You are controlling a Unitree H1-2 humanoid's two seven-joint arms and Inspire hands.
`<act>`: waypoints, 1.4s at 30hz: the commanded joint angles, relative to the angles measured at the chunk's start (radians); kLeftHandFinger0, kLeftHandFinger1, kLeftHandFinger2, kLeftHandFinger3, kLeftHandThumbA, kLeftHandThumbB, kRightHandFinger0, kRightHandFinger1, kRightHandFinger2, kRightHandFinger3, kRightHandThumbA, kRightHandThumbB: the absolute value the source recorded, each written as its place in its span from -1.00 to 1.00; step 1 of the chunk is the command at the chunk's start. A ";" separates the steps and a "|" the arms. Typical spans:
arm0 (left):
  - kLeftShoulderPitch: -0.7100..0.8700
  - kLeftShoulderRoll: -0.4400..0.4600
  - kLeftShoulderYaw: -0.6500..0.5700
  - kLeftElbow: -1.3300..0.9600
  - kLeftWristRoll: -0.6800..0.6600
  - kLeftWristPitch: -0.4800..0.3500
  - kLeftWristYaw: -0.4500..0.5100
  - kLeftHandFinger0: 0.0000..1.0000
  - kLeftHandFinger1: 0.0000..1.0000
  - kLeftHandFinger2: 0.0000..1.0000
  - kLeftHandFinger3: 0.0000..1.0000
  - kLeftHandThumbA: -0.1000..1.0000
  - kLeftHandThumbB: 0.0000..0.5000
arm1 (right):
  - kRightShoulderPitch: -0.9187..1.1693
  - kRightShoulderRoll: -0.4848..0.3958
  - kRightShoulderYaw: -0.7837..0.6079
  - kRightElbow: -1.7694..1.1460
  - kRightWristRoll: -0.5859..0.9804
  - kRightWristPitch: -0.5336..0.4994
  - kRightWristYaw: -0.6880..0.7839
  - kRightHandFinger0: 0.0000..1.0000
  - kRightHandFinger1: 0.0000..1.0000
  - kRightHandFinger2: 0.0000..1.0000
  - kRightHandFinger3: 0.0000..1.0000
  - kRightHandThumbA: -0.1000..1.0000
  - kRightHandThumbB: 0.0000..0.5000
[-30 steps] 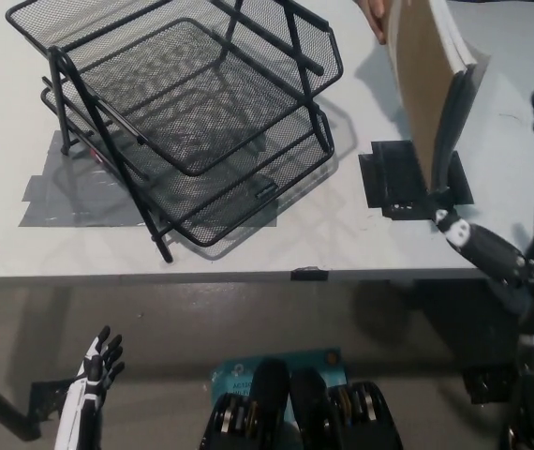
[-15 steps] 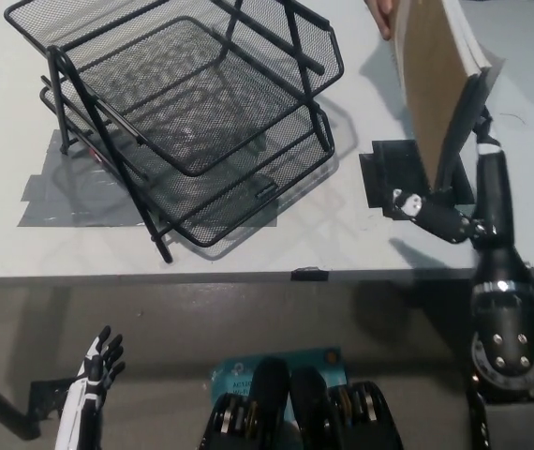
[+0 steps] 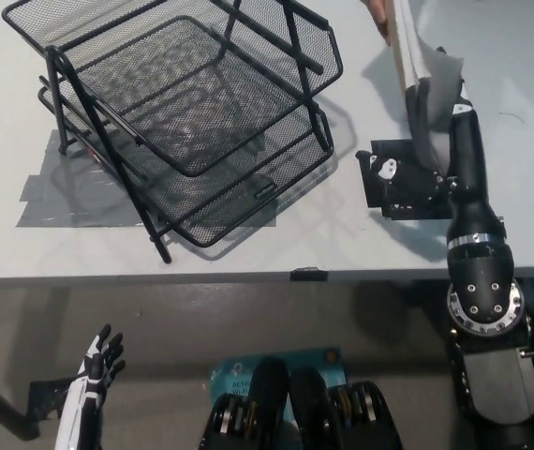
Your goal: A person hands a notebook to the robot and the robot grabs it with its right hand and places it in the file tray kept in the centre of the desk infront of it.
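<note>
Fingers of your right hand (image 3: 415, 178) are reaching under the notebook (image 3: 415, 66); I cannot tell their grip, so it risks slipping.

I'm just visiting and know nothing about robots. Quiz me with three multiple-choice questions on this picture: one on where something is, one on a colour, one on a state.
1. Where is the file tray?
A. On the desk, left of the notebook
B. On the floor
C. Under the desk

2. What colour is the left robot hand?
A. Red
B. White
C. Green

3. How is the notebook positioned?
A. Lying flat in the tray
B. Held up on edge above the desk
C. Fallen on the floor

Answers: 1 A, the black mesh tray stands on the desk. 2 B, it shows white at lower left. 3 B, a person's hand holds its top while the right robot hand reaches its lower end.
</note>
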 commanded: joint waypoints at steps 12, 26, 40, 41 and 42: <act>-0.009 0.010 0.004 -0.020 0.000 -0.031 0.008 1.00 1.00 1.00 1.00 1.00 0.98 | -0.124 -0.004 0.017 0.063 -0.036 0.015 -0.107 1.00 1.00 1.00 1.00 1.00 0.28; -0.015 0.007 0.002 -0.025 0.009 -0.028 0.012 1.00 1.00 1.00 1.00 1.00 1.00 | -0.189 -0.012 0.040 0.196 -0.137 -0.052 -0.321 -1.00 -1.00 -1.00 -0.90 0.71 -0.99; -0.030 0.013 0.006 -0.016 0.011 -0.032 0.011 1.00 1.00 1.00 1.00 1.00 0.93 | -0.208 -0.004 0.027 0.156 -0.096 -0.130 -0.427 -1.00 -1.00 -1.00 -1.00 0.65 -1.00; -0.030 0.013 0.006 -0.016 0.012 -0.033 0.011 1.00 1.00 1.00 1.00 1.00 0.93 | -0.208 -0.003 0.026 0.151 -0.096 -0.126 -0.428 -1.00 -1.00 -1.00 -1.00 0.67 -0.95; -0.030 0.013 0.006 -0.015 0.010 -0.033 0.011 1.00 1.00 1.00 1.00 1.00 0.94 | -0.208 -0.002 0.022 0.137 -0.096 -0.116 -0.430 -1.00 -1.00 -1.00 -1.00 0.71 -0.93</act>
